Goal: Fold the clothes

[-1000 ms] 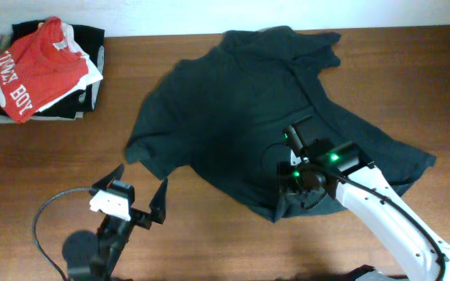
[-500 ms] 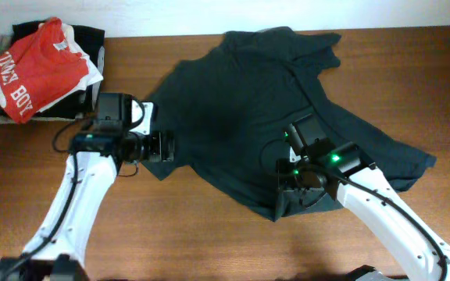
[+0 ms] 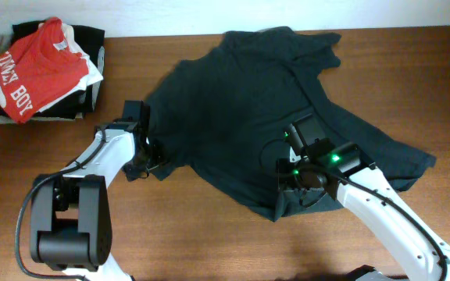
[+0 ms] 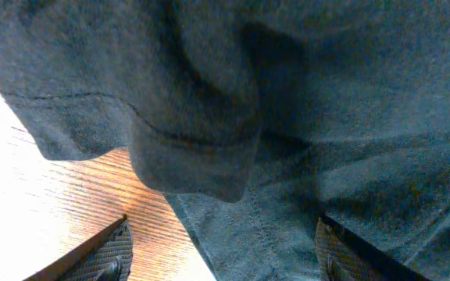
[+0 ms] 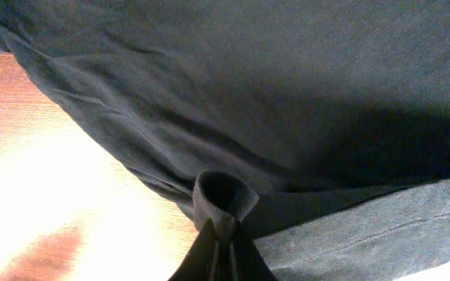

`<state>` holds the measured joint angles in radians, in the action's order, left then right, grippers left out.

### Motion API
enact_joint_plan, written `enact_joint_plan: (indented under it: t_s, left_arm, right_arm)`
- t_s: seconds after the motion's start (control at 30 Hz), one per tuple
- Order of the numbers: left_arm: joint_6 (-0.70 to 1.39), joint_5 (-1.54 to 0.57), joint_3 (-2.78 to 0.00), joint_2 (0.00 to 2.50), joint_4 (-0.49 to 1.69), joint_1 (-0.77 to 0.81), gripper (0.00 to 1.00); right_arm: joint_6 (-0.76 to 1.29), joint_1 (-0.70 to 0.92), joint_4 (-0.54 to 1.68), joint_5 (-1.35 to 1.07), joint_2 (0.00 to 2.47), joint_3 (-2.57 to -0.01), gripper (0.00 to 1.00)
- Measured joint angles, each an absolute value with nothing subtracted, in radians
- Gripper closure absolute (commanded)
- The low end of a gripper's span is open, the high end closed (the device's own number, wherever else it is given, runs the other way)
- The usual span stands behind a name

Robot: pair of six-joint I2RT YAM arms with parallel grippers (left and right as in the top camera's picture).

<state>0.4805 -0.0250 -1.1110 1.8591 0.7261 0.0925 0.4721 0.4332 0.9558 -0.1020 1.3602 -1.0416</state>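
Observation:
A dark teal T-shirt [image 3: 256, 109] lies spread and rumpled across the middle of the wooden table. My left gripper [image 3: 151, 160] is open at the shirt's left sleeve; in the left wrist view its fingers [image 4: 108, 254] straddle the sleeve hem [image 4: 201, 168], one over bare wood, one over cloth. My right gripper [image 3: 291, 187] is shut on a pinched fold of the shirt's bottom edge [image 5: 221, 199], which bunches up at the fingertips.
A pile of folded clothes [image 3: 41, 70] with a red printed shirt on top sits at the back left corner. Bare wood [image 3: 194, 234] runs along the table's front. The shirt's far sleeve [image 3: 408, 164] reaches toward the right.
My left arm has swung from the front of the table up to the shirt's left sleeve and lowered onto it. The right gripper has held its pinch without moving.

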Motion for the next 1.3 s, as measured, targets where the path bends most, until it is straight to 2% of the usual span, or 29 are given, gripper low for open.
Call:
enact_joint_plan:
  t_s: [0.03, 0.1, 0.13, 0.33, 0.43, 0.5, 0.63, 0.73, 0.8, 0.87, 1.03, 1.17, 1.3]
  left_arm:
    - [0.482, -0.019, -1.116, 1.864, 0.724, 0.093, 0.55]
    - [0.486, -0.01, -1.121, 1.871, 0.72, 0.091, 0.81]
    - [0.485, -0.009, -1.123, 1.873, 0.718, 0.091, 1.0]
    - [0.467, -0.026, -1.126, 1.875, 0.714, 0.092, 1.0]
    - [0.447, -0.03, -1.168, 1.875, 0.823, 0.075, 1.0]
    - [0.426, -0.033, -1.215, 1.788, 0.907, 0.044, 1.0]
    - [0.404, 0.009, -1.399, 1.379, 1.06, 0.033, 1.0]
    - [0.403, 0.044, -1.642, 1.084, 1.187, 0.032, 1.0]
    - [0.403, 0.08, -1.753, 0.987, 1.265, 0.032, 1.0]
    - [0.403, 0.117, -1.856, 0.914, 1.315, 0.032, 1.0]
    - [0.403, 0.169, -1.887, 0.987, 1.297, 0.032, 1.0]
    - [0.403, 0.196, -1.888, 1.332, 1.248, 0.032, 1.0]
    - [0.373, 0.184, -1.885, 1.7, 1.03, 0.032, 1.0]
  right_arm:
    - [0.472, 0.433, 0.956, -0.102, 1.36, -1.042, 0.95]
    - [0.472, 0.433, 0.956, -0.102, 1.36, -1.042, 0.95]
    - [0.472, 0.433, 0.956, -0.102, 1.36, -1.042, 0.95]
    - [0.471, 0.433, 0.957, -0.102, 1.36, -1.042, 0.96]
    - [0.465, 0.421, 1.025, -0.101, 1.362, -1.09, 0.96]
    - [0.434, 0.384, 1.152, -0.046, 1.357, -1.295, 0.96]
    - [0.408, 0.379, 1.385, 0.091, 1.346, -1.772, 0.96]
    - [0.406, 0.379, 1.576, 0.141, 1.336, -2.13, 0.96]
    - [0.403, 0.379, 1.689, 0.18, 1.33, -2.35, 0.96]
    - [0.39, 0.379, 1.689, 0.21, 1.305, -2.47, 0.96]
    - [0.385, 0.379, 1.692, 0.322, 1.3, -2.556, 0.96]
    - [0.385, 0.376, 1.657, 0.42, 1.479, -2.561, 0.96]
    - [0.319, 0.317, 1.383, 0.398, 1.774, -2.548, 0.96]
